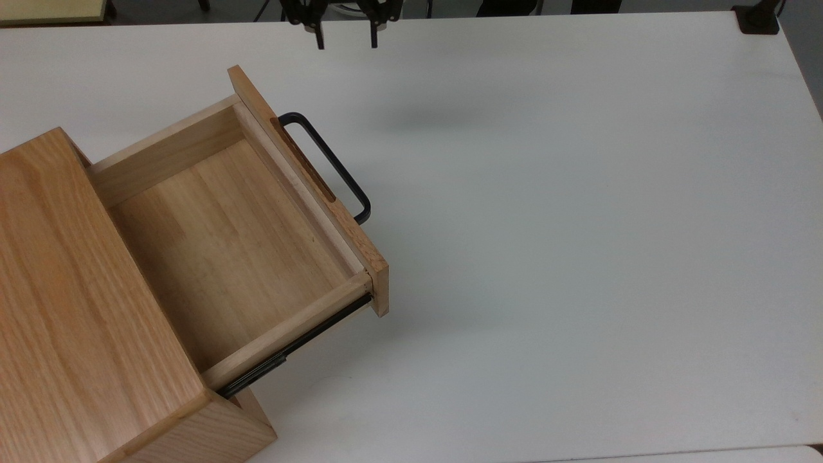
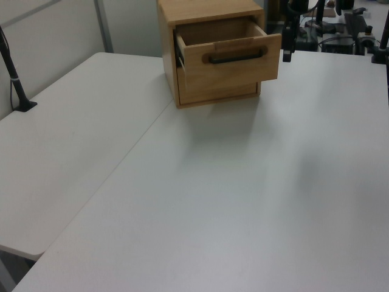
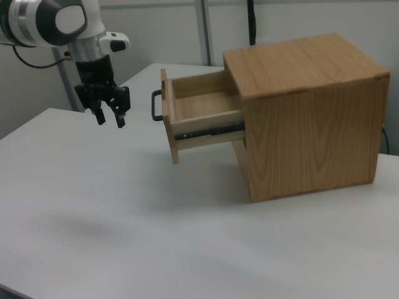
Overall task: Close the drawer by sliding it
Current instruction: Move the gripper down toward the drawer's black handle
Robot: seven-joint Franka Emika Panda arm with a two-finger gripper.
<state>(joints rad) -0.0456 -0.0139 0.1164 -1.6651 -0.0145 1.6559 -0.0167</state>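
Drawer (image 1: 231, 238) sits pulled well out of the cabinet (image 3: 312, 112), empty; rigid wood on black side rails, so it should slide easily under a straight push. Best contact is the flat front panel (image 2: 234, 61) around the black handle (image 1: 331, 167), no grip needed. Claw (image 3: 109, 115) hangs above the tabletop (image 1: 578, 225), well clear of the drawer front, fingers fairly wide apart and empty.

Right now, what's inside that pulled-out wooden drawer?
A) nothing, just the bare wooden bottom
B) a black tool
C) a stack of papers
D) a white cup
A: in the top view the drawer stands open and shows only its bare wooden floor, while the gripper hangs apart from it, holding nothing.
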